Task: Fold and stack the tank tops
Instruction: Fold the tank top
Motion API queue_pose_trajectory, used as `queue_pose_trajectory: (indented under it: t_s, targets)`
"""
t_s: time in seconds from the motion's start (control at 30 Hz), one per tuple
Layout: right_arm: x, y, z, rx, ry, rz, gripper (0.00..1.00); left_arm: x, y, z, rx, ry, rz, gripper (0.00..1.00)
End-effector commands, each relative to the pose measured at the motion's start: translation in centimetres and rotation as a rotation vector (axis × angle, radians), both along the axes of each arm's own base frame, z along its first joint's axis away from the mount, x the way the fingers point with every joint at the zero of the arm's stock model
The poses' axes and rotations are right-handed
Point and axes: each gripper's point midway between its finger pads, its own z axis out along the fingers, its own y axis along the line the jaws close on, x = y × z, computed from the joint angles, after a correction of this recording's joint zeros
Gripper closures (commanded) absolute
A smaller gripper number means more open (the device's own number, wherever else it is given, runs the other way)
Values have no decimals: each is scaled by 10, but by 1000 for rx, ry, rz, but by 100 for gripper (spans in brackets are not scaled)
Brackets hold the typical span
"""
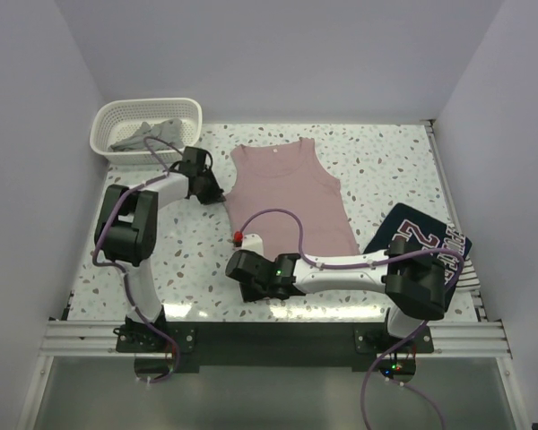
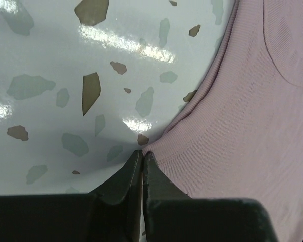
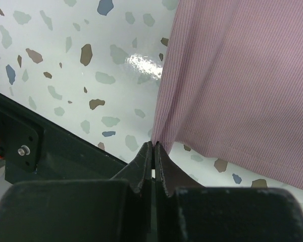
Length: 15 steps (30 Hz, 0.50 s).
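Pink tank top (image 1: 287, 193) lies spread flat on the speckled table (image 1: 386, 170), roughly in the middle, neckline toward the far side and hem toward the arms. The left end effector (image 2: 142, 154) sits low at the top's left edge near the armhole, its jaws drawn almost together with the cloth's stitched edge caught right at the tips. The right end effector (image 3: 152, 146) is down at the near left corner of the hem, jaws pressed together on that corner, and the ribbed cloth runs in narrow folds toward the pinch. A navy tank top (image 1: 421, 242) with white-and-red lettering lies folded at the right edge of the table, just behind the right arm. A grey tank top (image 1: 143, 134) lies crumpled inside the white lattice basket (image 1: 188, 112) at the far left corner.
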Motion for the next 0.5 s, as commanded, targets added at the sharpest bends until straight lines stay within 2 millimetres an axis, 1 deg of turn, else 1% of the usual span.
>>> queue_pose_trajectory:
  t_s: [0.0,0.1,0.13,0.17,0.23,0.27,0.3,0.33,0.37,0.4,0.43,0.47]
  targets:
    - [4,8,3,16,-11,-21,100,18,6,7,45,-43,35,97]
    - [1,12,0,26,5,-8,100,27,14,19,85,-60,60,100]
    - [-1,14,-2,27,13,-3,100,34,16,27,95,-78,61,100]
    - [-4,19,-1,40,23,13,100,34,25,29,124,-69,85,100]
    - [-6,31,-1,51,29,32,100,41,33,37,135,-86,101,100]
    - [-11,36,1,53,34,52,100,42,40,39,139,-83,115,100]
    - [-11,47,8,72,28,65,100,43,44,41,140,-84,121,100]
    - [-12,52,3,66,38,74,100,45,48,43,145,-86,127,100]
    - [-13,59,2,76,47,85,100,45,53,45,144,-84,134,100]
    - [-14,69,8,100,52,96,100,45,56,45,147,-83,135,100]
    - [-14,73,2,92,61,103,100,47,58,48,155,-90,130,100]
    - [-14,82,9,115,65,110,100,48,61,50,163,-92,133,100]
